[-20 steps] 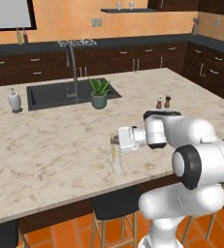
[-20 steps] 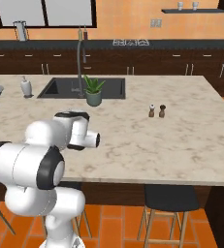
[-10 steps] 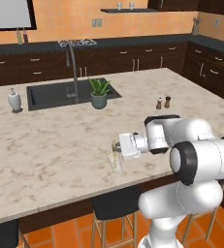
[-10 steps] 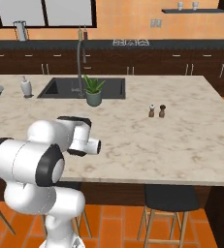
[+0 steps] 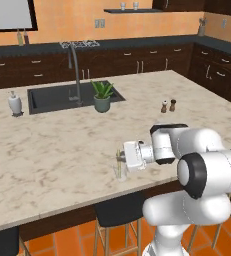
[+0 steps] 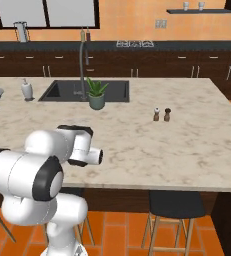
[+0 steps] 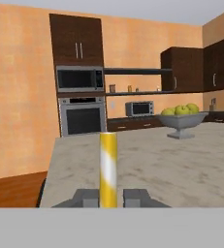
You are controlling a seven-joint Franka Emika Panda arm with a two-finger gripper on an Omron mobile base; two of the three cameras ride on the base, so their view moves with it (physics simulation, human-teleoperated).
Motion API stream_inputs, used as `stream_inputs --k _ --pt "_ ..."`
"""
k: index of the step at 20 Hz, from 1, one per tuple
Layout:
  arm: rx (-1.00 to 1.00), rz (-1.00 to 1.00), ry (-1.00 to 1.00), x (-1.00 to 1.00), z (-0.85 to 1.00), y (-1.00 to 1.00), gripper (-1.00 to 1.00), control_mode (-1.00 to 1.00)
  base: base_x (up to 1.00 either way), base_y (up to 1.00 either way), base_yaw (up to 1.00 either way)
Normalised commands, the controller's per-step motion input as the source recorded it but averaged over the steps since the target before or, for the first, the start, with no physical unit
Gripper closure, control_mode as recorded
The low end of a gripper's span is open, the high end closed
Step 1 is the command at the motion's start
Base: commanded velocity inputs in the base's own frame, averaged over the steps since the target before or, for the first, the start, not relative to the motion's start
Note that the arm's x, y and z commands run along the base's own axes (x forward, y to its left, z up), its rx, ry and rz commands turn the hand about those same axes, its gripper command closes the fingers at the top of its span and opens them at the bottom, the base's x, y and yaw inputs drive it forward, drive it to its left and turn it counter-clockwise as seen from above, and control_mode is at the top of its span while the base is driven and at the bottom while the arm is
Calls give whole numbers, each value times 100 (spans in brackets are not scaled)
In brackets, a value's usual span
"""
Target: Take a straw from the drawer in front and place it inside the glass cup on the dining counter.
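Left base view puts my tool [image 5: 121, 159] low over the near edge of the dining desk [image 5: 57, 150], the arm reaching leftward from the lower right. Its fingers [image 7: 87, 197] sit close on either side of the straw [image 7: 108, 169], not clamped on it as far as the hand view shows. The straw stands upright and pale yellow, and in the left base view it [image 5: 119, 156] rises out of the glass cup [image 5: 120, 171], which stands just beside the desk's front edge.

I see broad bare marble to the left of the cup and behind it. The sink [image 5: 69, 97] with its tap [image 5: 75, 70] lies well back, the potted plant [image 5: 102, 96] at the sink's right corner, a white soap bottle [image 5: 15, 103] at its left. The salt and pepper shakers [image 5: 168, 106] stand close together to the right rear. A fruit bowl [image 7: 181, 118] sits far along the desk ahead of the hand camera, with open surface between it and the straw.

From the right base view, my arm's body covers the cup; the wrist [image 6: 84, 152] hangs at the desk's front edge, with dark stools [image 6: 174, 205] underneath.
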Motion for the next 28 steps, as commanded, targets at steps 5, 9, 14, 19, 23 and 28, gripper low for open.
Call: stream_inputs --k 5,9,14,19,23,28 --pt "-1 0 -7 -1 0 -6 -100 -100 0 0 0" --pt "0 0 -12 -6 5 -4 -100 -100 0 0 0" --pt "0 -1 -18 -26 41 -14 -100 -100 0 0 0" --pt "-4 -5 -18 -21 55 -13 -100 -100 0 0 0" --pt "-8 -5 -20 -23 60 -3 -100 -100 0 0 0" --pt "-18 -2 -30 -60 72 1 -100 -100 0 0 0"
